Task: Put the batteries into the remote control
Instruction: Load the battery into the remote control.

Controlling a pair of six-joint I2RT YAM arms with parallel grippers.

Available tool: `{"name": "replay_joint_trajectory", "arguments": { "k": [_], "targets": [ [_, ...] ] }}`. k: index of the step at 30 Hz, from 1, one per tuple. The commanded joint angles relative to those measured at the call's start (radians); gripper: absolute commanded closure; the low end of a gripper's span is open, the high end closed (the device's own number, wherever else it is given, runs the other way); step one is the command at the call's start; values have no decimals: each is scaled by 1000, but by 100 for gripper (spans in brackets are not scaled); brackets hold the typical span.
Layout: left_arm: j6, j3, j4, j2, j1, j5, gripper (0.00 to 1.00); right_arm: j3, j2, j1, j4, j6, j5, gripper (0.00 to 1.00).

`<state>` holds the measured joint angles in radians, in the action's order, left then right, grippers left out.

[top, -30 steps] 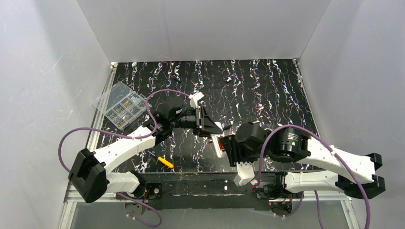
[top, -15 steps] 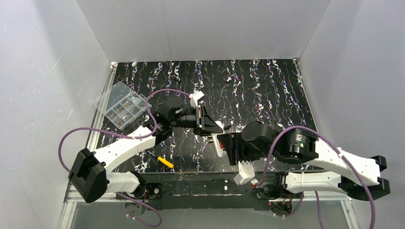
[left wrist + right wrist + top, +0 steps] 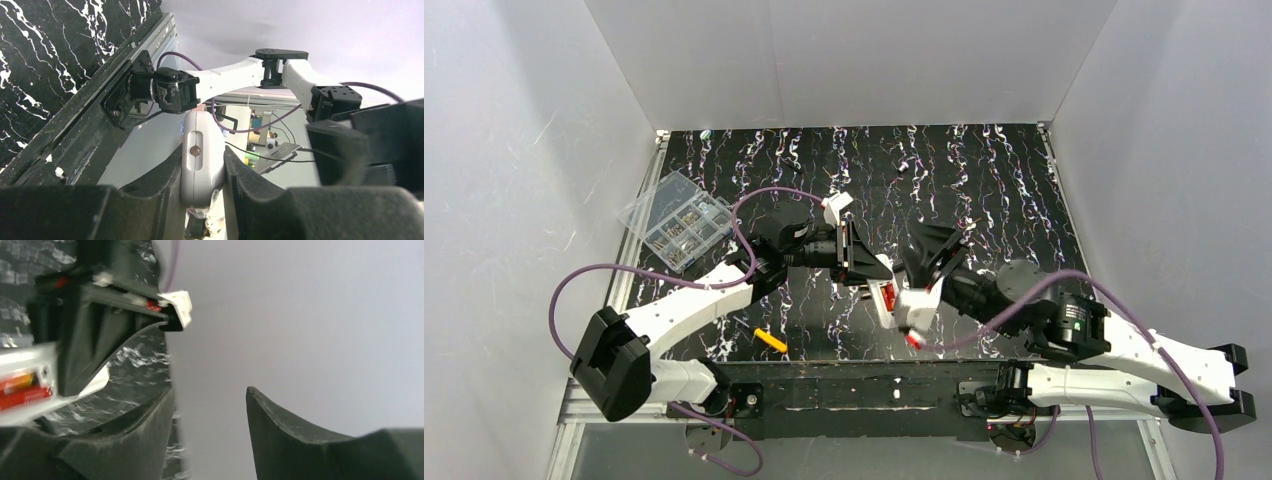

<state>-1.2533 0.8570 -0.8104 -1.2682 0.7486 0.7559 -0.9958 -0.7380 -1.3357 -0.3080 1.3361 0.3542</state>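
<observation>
**A:** Left gripper first?
**B:** Left gripper (image 3: 202, 167) is clamped on the remote control (image 3: 199, 150), with a dark finger pressed to each long side. The remote sits edge-on between them.

**A:** Same in the top view?
**B:** Yes. The left gripper (image 3: 869, 272) has the remote control (image 3: 886, 300) by its upper end, and the remote's open back faces up.

**A:** Batteries?
**B:** The batteries (image 3: 22, 390) are in the recess in the remote's back, two red-orange cylinders side by side. The top view shows them only as a red patch (image 3: 887, 293), and the right wrist view is blurred. Can't tell if they're fully seated.

**A:** Right gripper?
**B:** Right gripper (image 3: 210, 412) has its jaws apart with nothing between them, only grey wall showing through the gap. In the top view it (image 3: 936, 250) is just right of the remote, not touching it.

**A:** Anything else around the remote?
**B:** The black marbled table (image 3: 1004, 190) is under it. A yellow-handled tool (image 3: 771, 340) lies to the remote's lower left, well apart. A clear compartment box (image 3: 679, 218) sits far to the remote's upper left, at the table edge.
</observation>
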Motion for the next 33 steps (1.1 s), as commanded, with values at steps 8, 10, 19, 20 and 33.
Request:
{"name": "replay_joint_trajectory", "arguments": {
  "k": [8,10,19,20,33],
  "targets": [
    [27,53,-14,-3,4,45,100,-236,-22,-4,-118,-1542,471,29],
    [31,51,-9,-1,3,36,100,-310,-42,-2,-242,-1721,499,24],
    [47,55,-33,-6,3,1,100,-486,-124,14,-598,-2156,374,23],
    [49,57,-33,-8,3,-1,100,-500,-149,26,-626,-2173,341,23],
    [91,66,-4,13,4,-29,100,-349,-229,280,-596,-2197,-50,40]
  ]
}}
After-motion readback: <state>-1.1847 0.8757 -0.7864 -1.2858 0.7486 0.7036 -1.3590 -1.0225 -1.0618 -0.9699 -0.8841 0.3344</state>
